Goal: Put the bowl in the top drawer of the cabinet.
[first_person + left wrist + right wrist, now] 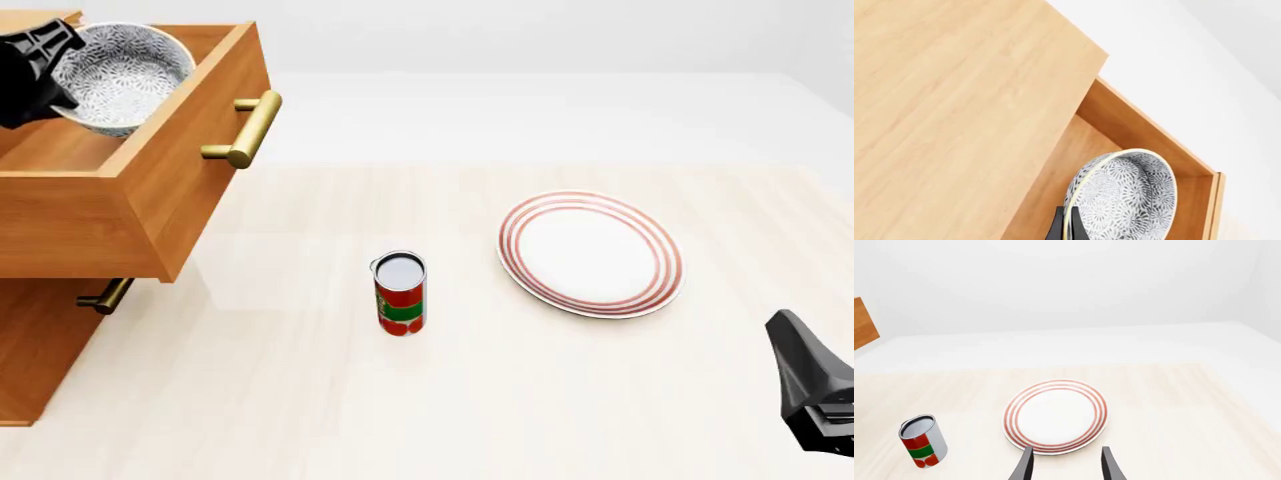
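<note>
Table [534, 400] is pale, light wood-grain finish, matte. Behind it, plain white walls, nothing else readable in the room.

Nearest, low on the right side: right gripper [1066, 463], black, hanging just above the table with its fingers spread and nothing between them. In its wrist view the tips frame the near rim of the plate [590, 253], not touching it.

Mid-table: a small can [400, 293], red and green label, upright, open grey top. Plate sits to its right, well apart, flat, white with red rings.

Left side: the cabinet [40, 350], light-brown wood, by far the biggest thing here. Lower drawer's brass handle [104, 296] pokes out under the overhang. The top drawer [160, 190] is pulled far out, brass bar handle on its front facing the table.

Farthest, top left: the bowl [120, 72], blue-grey speckled, tilted on edge over the open drawer's interior, mouth turned toward the table. Left gripper [1066, 227] pinches its rim, one finger on each side of the wall. Can't tell whether the bowl's underside touches the drawer floor.
</note>
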You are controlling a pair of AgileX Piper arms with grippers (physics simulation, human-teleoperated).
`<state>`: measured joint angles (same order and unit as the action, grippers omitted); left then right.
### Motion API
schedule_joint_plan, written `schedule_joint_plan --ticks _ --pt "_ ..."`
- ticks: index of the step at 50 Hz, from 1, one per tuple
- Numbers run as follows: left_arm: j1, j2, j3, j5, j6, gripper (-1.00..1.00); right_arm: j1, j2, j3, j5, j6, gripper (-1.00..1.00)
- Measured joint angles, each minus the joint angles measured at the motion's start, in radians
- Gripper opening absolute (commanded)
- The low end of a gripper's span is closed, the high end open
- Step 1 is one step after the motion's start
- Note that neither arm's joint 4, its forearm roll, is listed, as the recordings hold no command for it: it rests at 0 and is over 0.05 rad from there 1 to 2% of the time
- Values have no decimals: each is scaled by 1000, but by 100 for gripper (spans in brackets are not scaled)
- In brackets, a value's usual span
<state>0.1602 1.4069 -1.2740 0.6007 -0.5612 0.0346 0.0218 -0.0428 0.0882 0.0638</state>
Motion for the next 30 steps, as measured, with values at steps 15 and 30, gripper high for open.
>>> schedule_joint_plan --ticks 15,30 --pt "4 -4 10 -8 8 -100 0 0 0 0 0 100" --pt "-44 -57 -28 14 31 100 0 0 0 0 0 100"
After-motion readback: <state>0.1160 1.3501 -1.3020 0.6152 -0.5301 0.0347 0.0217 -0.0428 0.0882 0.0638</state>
